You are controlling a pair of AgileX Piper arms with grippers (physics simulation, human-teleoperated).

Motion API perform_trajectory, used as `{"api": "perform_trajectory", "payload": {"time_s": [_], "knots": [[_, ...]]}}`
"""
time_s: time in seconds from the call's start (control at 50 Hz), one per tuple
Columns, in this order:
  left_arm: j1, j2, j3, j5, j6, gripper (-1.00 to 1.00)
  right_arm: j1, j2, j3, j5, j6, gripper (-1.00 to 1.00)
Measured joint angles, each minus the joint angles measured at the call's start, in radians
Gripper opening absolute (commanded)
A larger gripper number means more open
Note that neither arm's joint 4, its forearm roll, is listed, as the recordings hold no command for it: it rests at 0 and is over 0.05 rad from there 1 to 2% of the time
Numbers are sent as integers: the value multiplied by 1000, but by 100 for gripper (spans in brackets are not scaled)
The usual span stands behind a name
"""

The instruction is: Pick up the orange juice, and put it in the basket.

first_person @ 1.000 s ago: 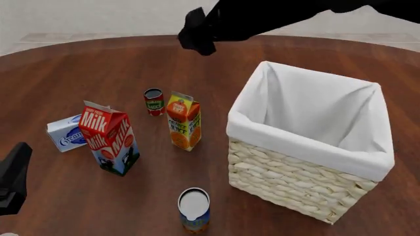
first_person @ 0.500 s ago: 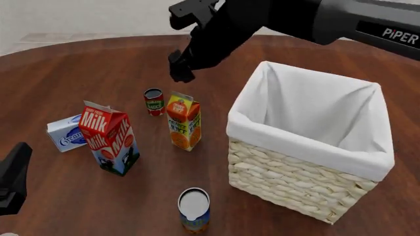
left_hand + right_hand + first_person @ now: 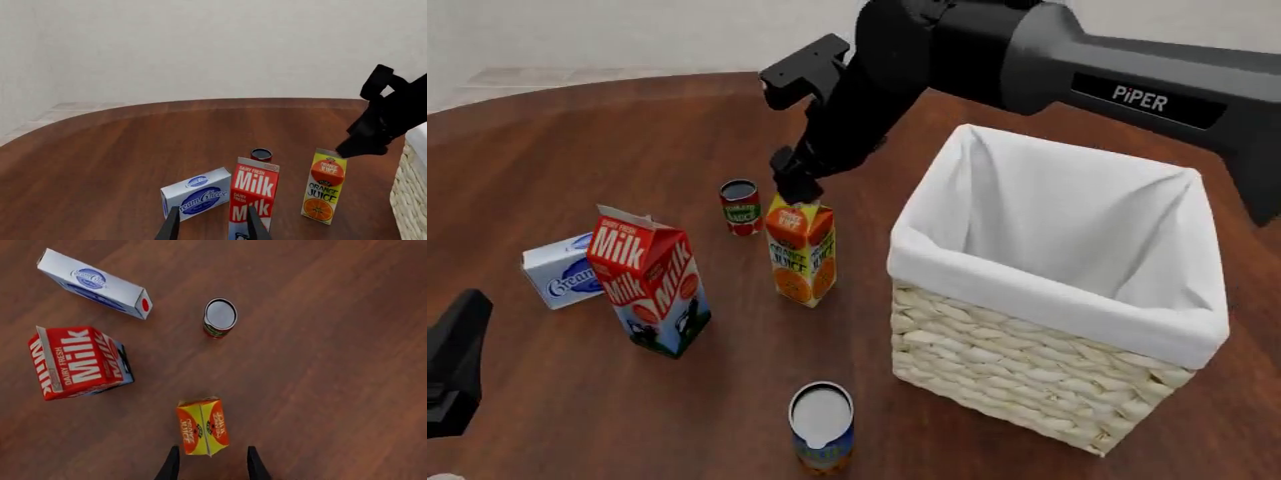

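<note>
Hovering, front view: right fingers hang just above the juice gable; whether they are spread cannot be read from here.
Juice, front view: upright on the surface, between the milk and the basket, a small can just behind it.
Left wrist view: left fingers are parted and empty, low, facing the milk and cream cheese box.
Right wrist view: fingers are spread, the juice's ridge just ahead of the gap, not yet between them.
Handling, as a judgement: a stiff, light, smooth carton, tall enough to tip; best taken across the flat side walls below the gable, squarely, without crushing.
</note>
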Motion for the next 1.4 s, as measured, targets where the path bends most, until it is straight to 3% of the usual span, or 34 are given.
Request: {"api": "perform_trajectory", "payload": {"time_s": [1.38, 1.4], "knots": [[0, 0, 0, 0, 0, 100, 7, 198, -54, 28, -121, 100], [0, 0, 0, 0, 0, 100, 7, 198, -52, 27, -122, -100]]}}
